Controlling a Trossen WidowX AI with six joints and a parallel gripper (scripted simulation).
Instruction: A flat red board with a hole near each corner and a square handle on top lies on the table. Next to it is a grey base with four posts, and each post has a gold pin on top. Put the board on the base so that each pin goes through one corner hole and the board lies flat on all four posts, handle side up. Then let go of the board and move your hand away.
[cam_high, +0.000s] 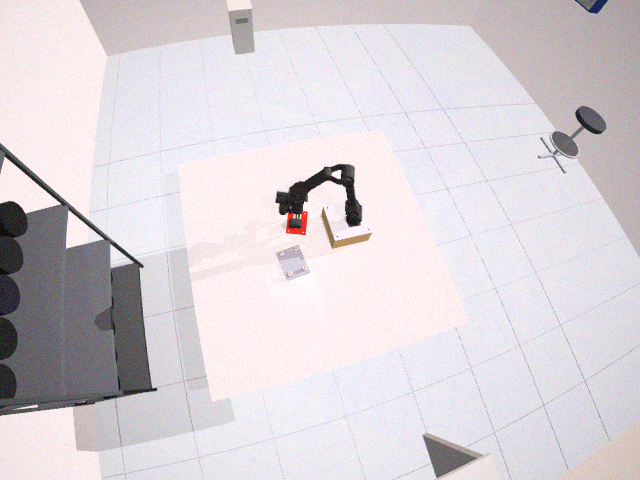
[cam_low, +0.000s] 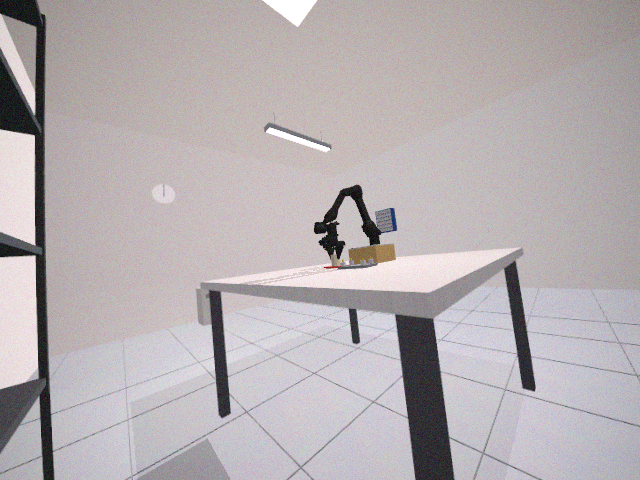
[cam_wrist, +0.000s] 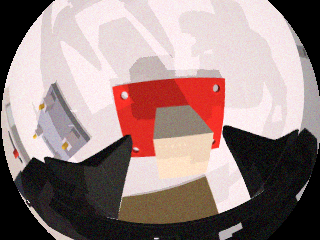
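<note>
Grey, the base (cam_high: 293, 262) (cam_low: 356, 267) (cam_wrist: 56, 125) stands at the wrist view's left, its gold pins (cam_high: 281, 253) (cam_wrist: 65, 146) bare. To its right, the red board (cam_high: 303, 227) (cam_low: 328, 267) (cam_wrist: 200, 95) lies flat on the table, handle (cam_high: 295, 223) (cam_low: 334, 261) (cam_wrist: 182, 155) up; in the top view it is on the base's far side. The gripper (cam_high: 297, 215) (cam_low: 334, 256) (cam_wrist: 179, 135) is over it, fingers wide and gripping nothing. Coming down off-centre, one finger could nudge the board askew; a shallow or slanted grip could let it twist, leaving holes beside pins and a corner propped.
</note>
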